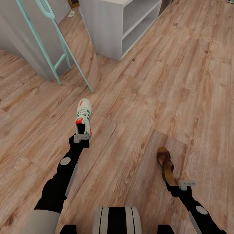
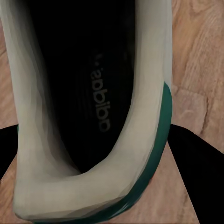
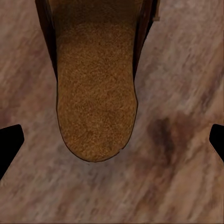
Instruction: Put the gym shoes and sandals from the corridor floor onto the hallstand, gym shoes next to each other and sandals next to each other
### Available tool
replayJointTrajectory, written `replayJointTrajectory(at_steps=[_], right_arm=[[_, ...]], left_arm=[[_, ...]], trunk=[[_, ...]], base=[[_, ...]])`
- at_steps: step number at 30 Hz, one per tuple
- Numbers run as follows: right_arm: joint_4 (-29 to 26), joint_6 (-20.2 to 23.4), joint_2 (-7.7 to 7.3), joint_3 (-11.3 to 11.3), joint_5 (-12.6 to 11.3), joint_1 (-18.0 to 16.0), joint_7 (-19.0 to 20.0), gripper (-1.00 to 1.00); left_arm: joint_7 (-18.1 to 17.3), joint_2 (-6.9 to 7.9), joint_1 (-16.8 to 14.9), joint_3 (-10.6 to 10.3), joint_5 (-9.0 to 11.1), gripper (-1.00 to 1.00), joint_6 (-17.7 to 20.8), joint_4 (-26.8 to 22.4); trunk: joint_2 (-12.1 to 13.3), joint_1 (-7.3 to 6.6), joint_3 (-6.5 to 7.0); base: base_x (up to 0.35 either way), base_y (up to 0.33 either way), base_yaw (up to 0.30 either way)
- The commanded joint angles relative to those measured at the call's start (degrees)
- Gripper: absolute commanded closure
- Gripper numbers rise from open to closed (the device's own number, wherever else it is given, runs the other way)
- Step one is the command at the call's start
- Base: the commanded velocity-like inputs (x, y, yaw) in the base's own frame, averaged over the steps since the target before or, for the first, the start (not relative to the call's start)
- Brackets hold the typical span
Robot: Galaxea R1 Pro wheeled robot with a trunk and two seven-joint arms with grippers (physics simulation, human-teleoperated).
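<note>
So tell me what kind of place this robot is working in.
Most likely a home corridor or entryway. The signs: wood-plank flooring, a pale open-shelved hallstand, a teal-framed mirror leaning by the wall, and footwear, a gym shoe and a brown sandal, at the grippers.

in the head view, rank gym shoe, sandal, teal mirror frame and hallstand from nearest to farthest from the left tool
1. Gym shoe: at the left tool itself, heel end towards it.
2. Teal mirror frame: ahead, leaning by the wall.
3. Sandal: off to the right, at the right tool. Its gap from the frame's foot is hard to call.
4. Hallstand: farthest, ahead and right.
</note>
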Motion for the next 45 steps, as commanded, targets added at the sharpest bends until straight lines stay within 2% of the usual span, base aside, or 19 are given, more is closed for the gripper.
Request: replayJointTrajectory(at_steps=[1, 9, 14, 22, 29, 38, 45], right_arm=[[0.0, -0.2, 0.03, -0.2, 0.3, 0.0, 0.4, -1.0], [0.4, -0.2, 0.03, -0.2, 0.3, 0.0, 0.4, -1.0], [3.4, -0.4, 0.05, -0.1, 0.2, 0.0, 0.4, -1.0], [5.5, -4.9, 0.07, -0.2, 0.3, 0.0, 0.4, -1.0], [5.6, -5.0, 0.09, -0.2, 0.3, 0.0, 0.4, -1.0], [5.6, -5.0, 0.09, -0.1, 0.3, 0.0, 0.4, -1.0], [5.6, -5.0, 0.06, -0.2, 0.3, 0.0, 0.4, -1.0]], left_arm=[[0.2, 0.01, 0.0, 0.0, -0.6, 1.0, 0.3, -0.1], [0.2, 0.07, 0.1, -0.1, -0.7, 1.0, 0.3, -0.1], [0.2, 0.07, 0.1, -0.1, -0.7, 1.0, 0.3, -0.1], [0.1, 0.1, 0.2, -0.2, -0.7, 1.0, 0.3, -0.1], [0.0, 0.15, 0.2, -0.1, -0.7, 1.0, 0.3, -0.3], [0.0, 0.16, 0.3, -0.1, -0.7, 1.0, 0.3, -0.6], [0.0, 0.16, 0.3, -0.2, -0.7, 1.0, 0.3, -1.3]], trunk=[[0.0, 0.01, -0.03], [0.0, 0.01, -0.03], [0.0, 0.01, -0.03], [0.0, 0.01, -0.03], [0.0, 0.01, -0.03], [-0.1, 0.24, -2.02], [-0.1, 0.24, -2.02]], base=[[0.138, 0.036, 0.0], [0.036, 0.009, 0.0], [0.002, 0.001, 0.0], [0.0, 0.0, 0.0], [0.0, 0.0, 0.0], [0.0, 0.0, 0.0], [0.0, 0.0, 0.0]])
